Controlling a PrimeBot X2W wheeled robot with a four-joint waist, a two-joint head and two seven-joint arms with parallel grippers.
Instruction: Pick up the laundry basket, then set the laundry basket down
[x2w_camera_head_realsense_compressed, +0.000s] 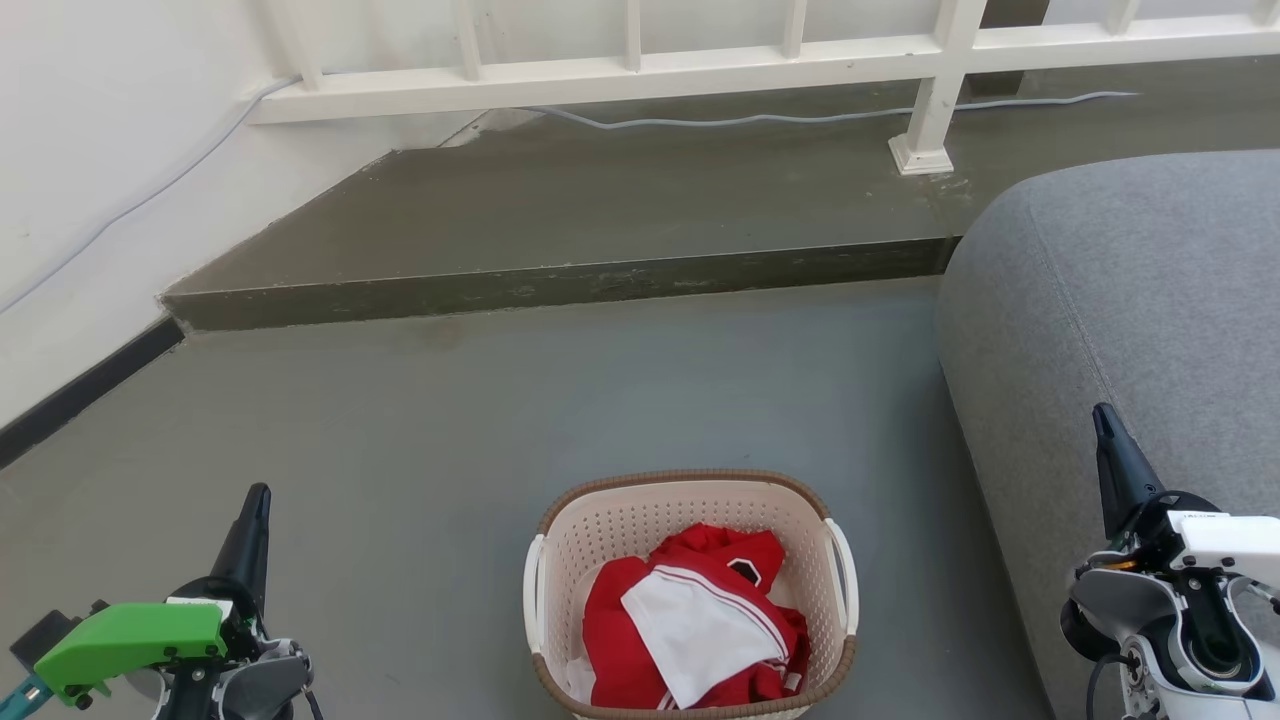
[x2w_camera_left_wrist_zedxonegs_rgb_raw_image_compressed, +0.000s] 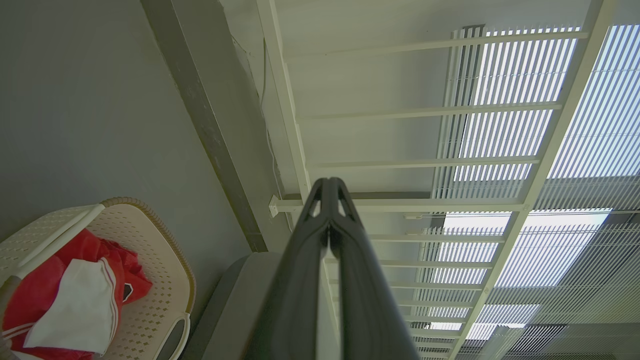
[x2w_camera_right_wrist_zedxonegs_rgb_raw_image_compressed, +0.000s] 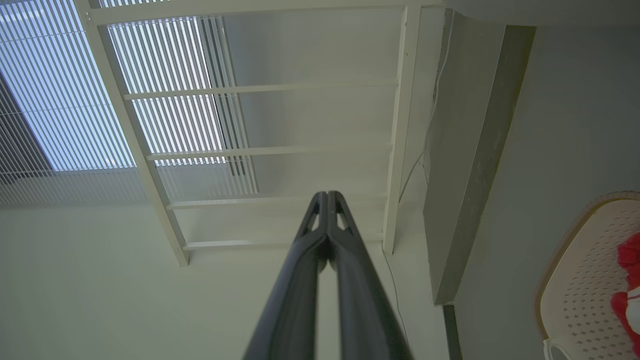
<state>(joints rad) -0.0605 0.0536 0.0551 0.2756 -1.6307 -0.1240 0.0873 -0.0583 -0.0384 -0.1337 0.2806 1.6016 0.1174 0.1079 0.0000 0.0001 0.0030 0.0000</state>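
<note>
The laundry basket (x2w_camera_head_realsense_compressed: 690, 479) looks light and stiff, best taken by its side handles (x2w_camera_head_realsense_compressed: 846, 578); left gripper (x2w_camera_head_realsense_compressed: 257, 505) and right gripper (x2w_camera_head_realsense_compressed: 1104, 425) are closed, empty.

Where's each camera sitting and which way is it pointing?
Head view: on the head, looking down at floor, laundry basket between left gripper and right gripper.
Left wrist view: on that wrist, along the shut left gripper toward the railing.
Right wrist view: likewise, shut right gripper toward railing.
Shared: all show laundry basket and railing.
</note>
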